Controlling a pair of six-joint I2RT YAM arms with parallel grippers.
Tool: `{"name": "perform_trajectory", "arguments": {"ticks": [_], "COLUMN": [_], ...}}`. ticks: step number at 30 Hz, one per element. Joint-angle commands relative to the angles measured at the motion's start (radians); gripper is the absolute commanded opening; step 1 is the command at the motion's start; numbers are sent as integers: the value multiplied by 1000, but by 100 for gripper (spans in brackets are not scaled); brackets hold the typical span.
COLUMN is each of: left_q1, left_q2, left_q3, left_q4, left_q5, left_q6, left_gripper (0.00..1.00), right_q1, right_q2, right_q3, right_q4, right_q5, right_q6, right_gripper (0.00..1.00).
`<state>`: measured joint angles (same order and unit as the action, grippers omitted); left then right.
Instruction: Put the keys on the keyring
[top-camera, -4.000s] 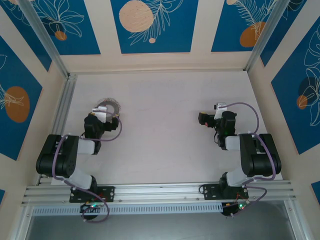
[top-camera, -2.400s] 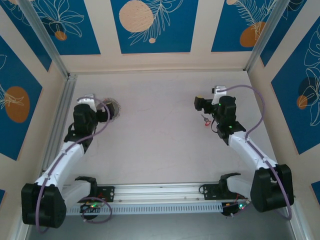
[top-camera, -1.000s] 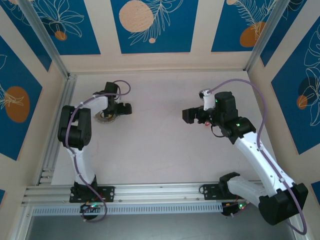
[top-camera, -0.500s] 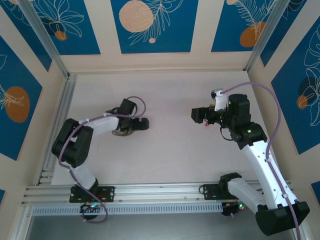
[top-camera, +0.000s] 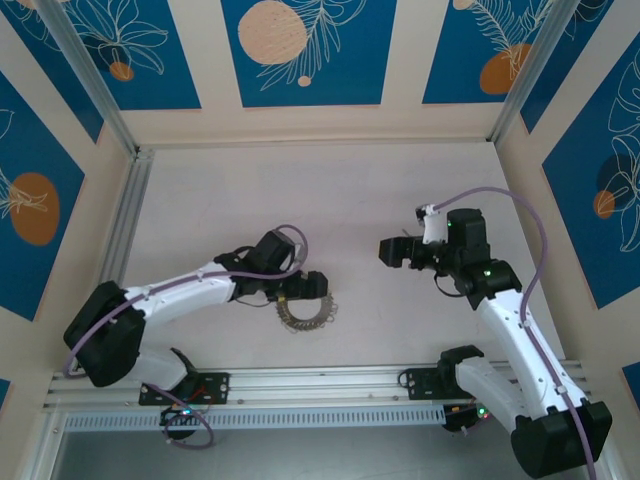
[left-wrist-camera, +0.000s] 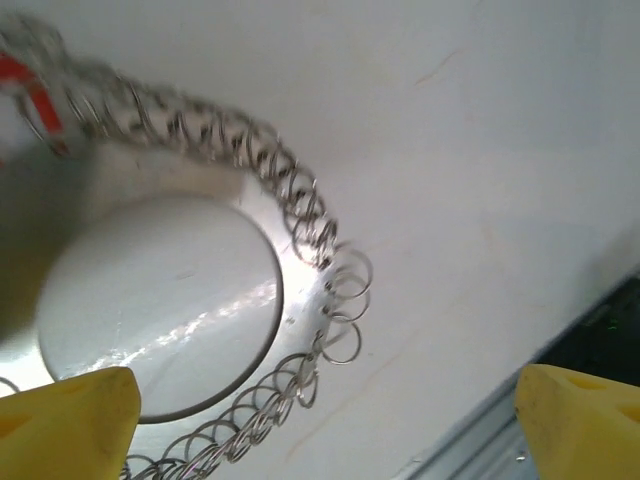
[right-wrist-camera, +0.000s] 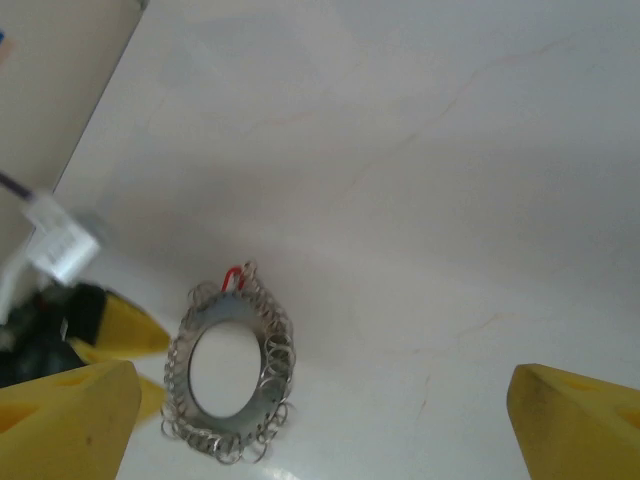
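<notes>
The keyring (top-camera: 305, 313) lies flat on the white table near the centre front. It is a flat silvery ring (left-wrist-camera: 300, 300) fringed with small wire loops, plus a red piece (left-wrist-camera: 35, 95). My left gripper (top-camera: 310, 289) hovers just behind it, open, with its yellow fingertips (left-wrist-camera: 70, 420) spread narrower than the ring. My right gripper (top-camera: 386, 250) hangs open to the right, apart from the ring. Its view looks down on the keyring (right-wrist-camera: 226, 310), the red piece (right-wrist-camera: 233, 277) and the left gripper's yellow fingers (right-wrist-camera: 125, 330) at the ring's left edge.
An aluminium rail (top-camera: 320, 380) runs along the near edge, close to the ring, and shows as a dark strip (left-wrist-camera: 590, 330) in the left wrist view. Another rail (top-camera: 125, 230) lines the left side. Patterned walls enclose the table.
The left arm swung from the back left to the centre front, and the keyring moved with it to the near middle. The right gripper shifted slightly nearer.
</notes>
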<state>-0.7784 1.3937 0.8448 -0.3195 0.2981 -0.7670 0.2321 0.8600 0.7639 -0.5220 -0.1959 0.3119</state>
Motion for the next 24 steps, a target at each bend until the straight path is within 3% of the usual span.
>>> {"name": "perform_trajectory", "arguments": {"ticks": [1,7,10,16,24], "left_q1": [45,62,63,63,63], "left_q2": [-31,-34,-35,-55,-103], "left_q3": [46,68,46,-8,-102], "left_q4": [-118,-108,-43,33,124], "left_q5": [-1,-80,-80,-91,-80], "left_q6": [68,220,251,262,218], "left_gripper": [89,67,61,55,56], "right_q1": [90,368,490,551,529], "right_q2": [-9,-31,-1,165,408], "right_q3": [-72,-191,-248,-297,-244], "right_q4": [28,41,71,283,449], "right_q5": [-53,53,121,91,38], "right_q6": [97,250,310,370,362], "right_gripper": [84,66,57,48,43]}}
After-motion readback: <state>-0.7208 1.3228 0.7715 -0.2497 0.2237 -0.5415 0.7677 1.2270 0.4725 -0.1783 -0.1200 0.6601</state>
